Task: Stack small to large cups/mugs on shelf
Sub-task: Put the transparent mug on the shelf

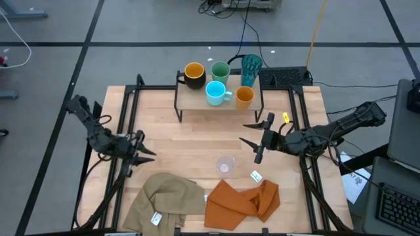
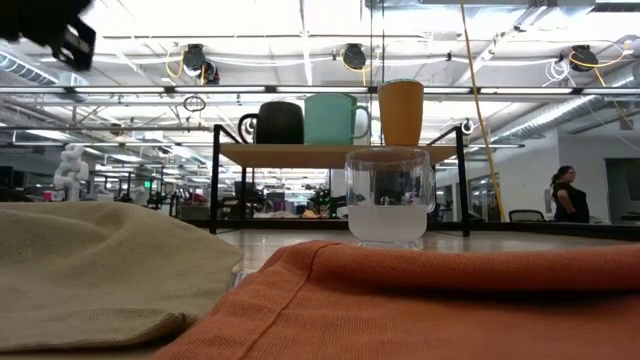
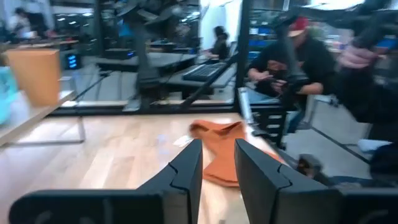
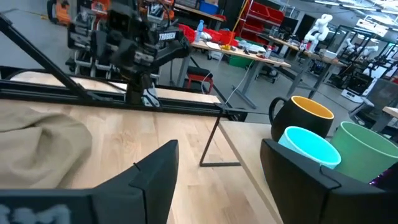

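Clear cup (image 1: 225,165) beside open, empty right hand (image 1: 252,133)

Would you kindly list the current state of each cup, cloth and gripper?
Clear cup: upright on table, off the shelf.
Black mug, green cup, teal tumbler, light blue mug, orange cup: upright on shelf.
Tan cloth, orange cloth: crumpled.
Left gripper: narrowly open, empty.
Right gripper: open, empty.

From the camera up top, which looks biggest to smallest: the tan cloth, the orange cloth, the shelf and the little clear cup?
1. Tan cloth, clearly bigger than orange cloth.
2. Shelf, partly covered by cups, so unsure.
3. Clear cup, clearly smallest.
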Tool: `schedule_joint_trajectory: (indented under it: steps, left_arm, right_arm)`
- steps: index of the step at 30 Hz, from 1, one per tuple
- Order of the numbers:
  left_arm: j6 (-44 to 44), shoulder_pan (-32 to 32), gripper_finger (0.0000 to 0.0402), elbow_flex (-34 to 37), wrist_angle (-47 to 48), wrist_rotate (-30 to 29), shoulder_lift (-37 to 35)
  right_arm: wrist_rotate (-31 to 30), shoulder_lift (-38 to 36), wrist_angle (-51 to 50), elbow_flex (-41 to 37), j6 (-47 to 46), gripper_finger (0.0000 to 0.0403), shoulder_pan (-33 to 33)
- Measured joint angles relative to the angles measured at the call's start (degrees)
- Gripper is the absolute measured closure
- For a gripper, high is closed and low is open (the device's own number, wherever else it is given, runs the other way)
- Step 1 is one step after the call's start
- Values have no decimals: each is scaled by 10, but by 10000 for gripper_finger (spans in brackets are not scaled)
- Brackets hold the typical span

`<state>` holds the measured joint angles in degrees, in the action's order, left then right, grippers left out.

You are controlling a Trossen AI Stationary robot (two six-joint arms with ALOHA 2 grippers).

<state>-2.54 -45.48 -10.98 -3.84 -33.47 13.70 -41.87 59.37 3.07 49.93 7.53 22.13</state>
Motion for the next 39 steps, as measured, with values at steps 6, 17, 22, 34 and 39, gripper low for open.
schedule_joint_trajectory:
  steps: [6,17,22,34,39]
  left_arm:
    - [-20,77,309,16,45,53,-53]
    - [-46,152,309,4,153,42,-90]
    - [-47,163,309,4,155,49,-90]
    - [-73,163,309,4,176,45,-89]
    - [-82,163,309,4,176,44,-89]
  right_arm:
    - [0,0,4,0,-8,183,0]
    - [84,24,-60,-14,-52,183,-41]
    - [223,41,-83,-13,-132,183,-104]
    - [366,207,-78,40,-139,183,-146]
    - [451,246,-88,75,-141,183,-144]
